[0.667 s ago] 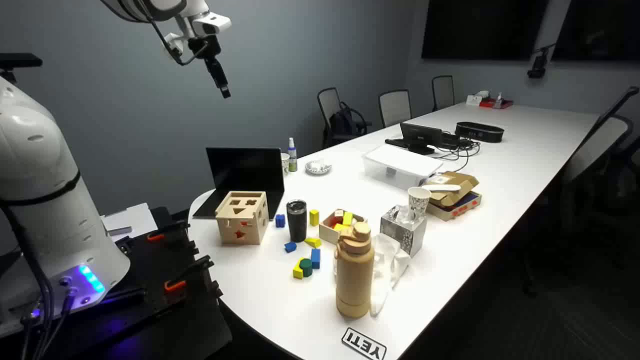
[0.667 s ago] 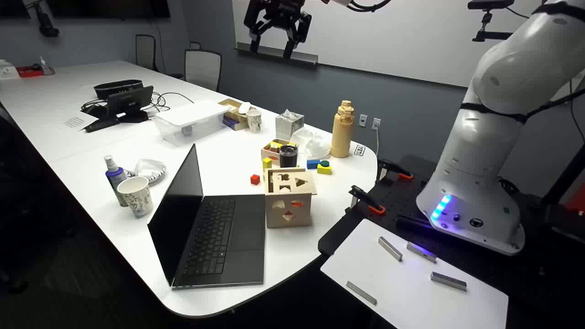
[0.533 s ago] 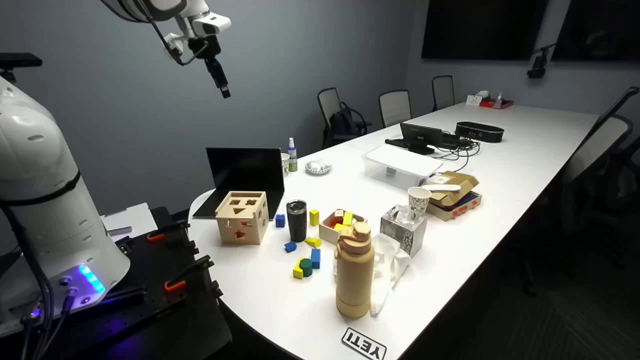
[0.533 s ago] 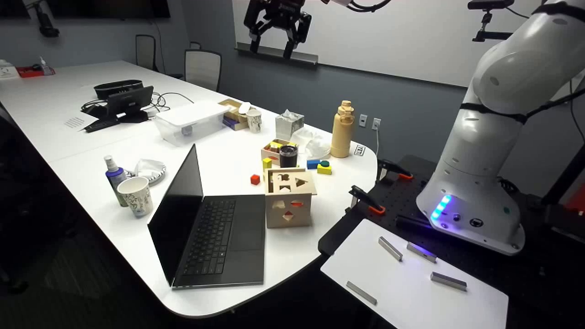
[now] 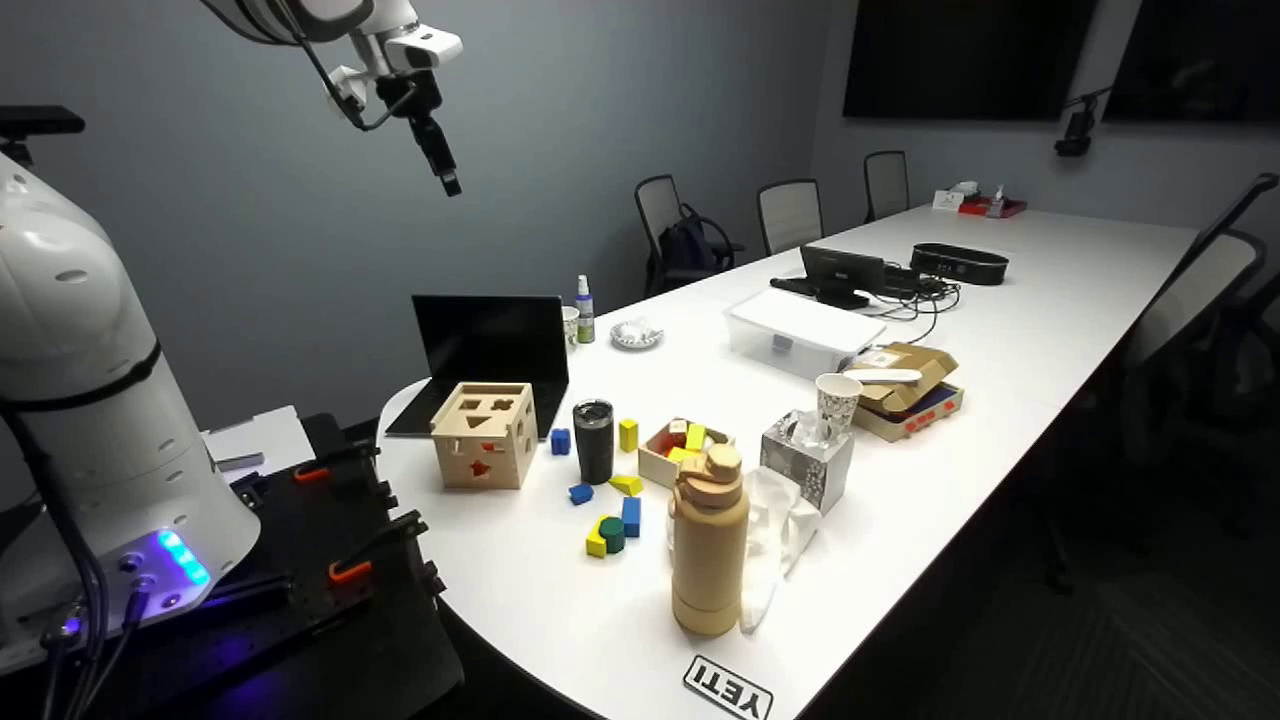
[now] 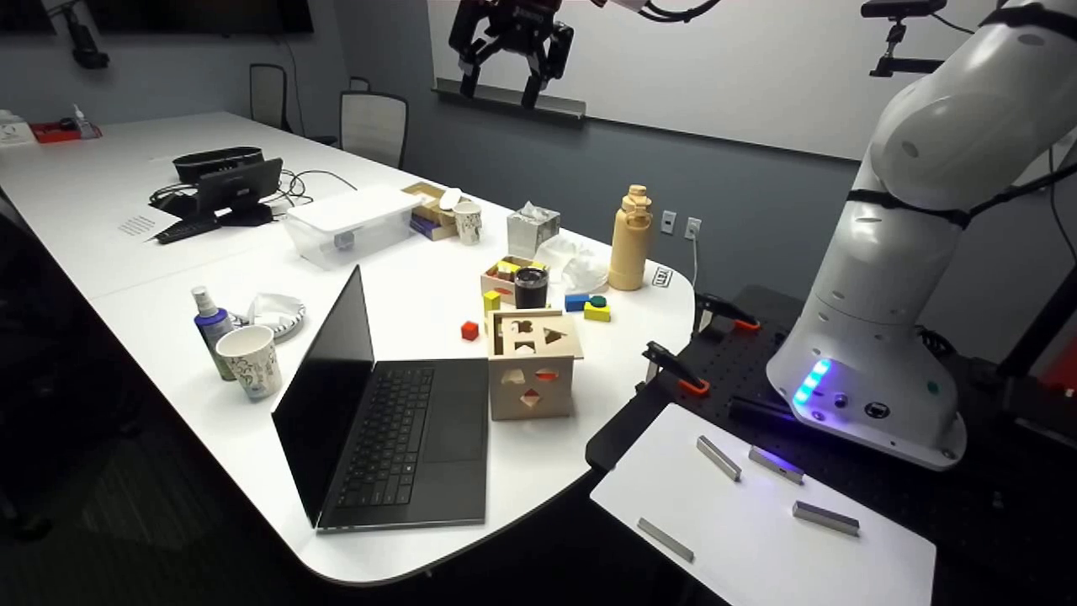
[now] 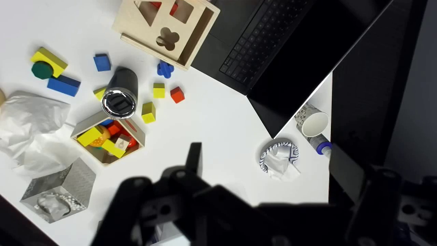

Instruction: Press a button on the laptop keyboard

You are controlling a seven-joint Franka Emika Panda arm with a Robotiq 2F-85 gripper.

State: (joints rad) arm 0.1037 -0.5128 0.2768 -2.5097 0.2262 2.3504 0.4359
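1. The fingers (image 6: 532, 89) are spread wide, high above the counter (image 6: 538, 459); in the wrist view they are blurred and hide part of it.
2. The wooden tray (image 7: 138, 134) holds yellow, red and pale blocks and an orange piece, some half covered by others. A dark tumbler (image 7: 126, 82) stands near it, its inside hard to make out.
3. The patterned bowl (image 7: 263, 162) holds crumpled white tissue (image 7: 278, 164); near it stands a paper cup (image 7: 311, 119), overlapping the spray bottle (image 7: 317, 141) in the wrist view.
4. The clear bin (image 5: 755, 340) has a white top; contents unclear.
5. The wooden shape-sorter box (image 6: 557, 400) has a gap along one side of its top, and red shows through its cut-outs. The wrist view crops it.
6. The laptop (image 6: 383, 412) stands open on the near left of the counter in an exterior view, the box just right of its base; whether they touch cannot be told. It is black, its screen dark and tilted back.
7. The keyboard (image 6: 391, 433) shows rows of black keys, labels too small to read; in an exterior view the box (image 5: 484, 450) hides part of it.
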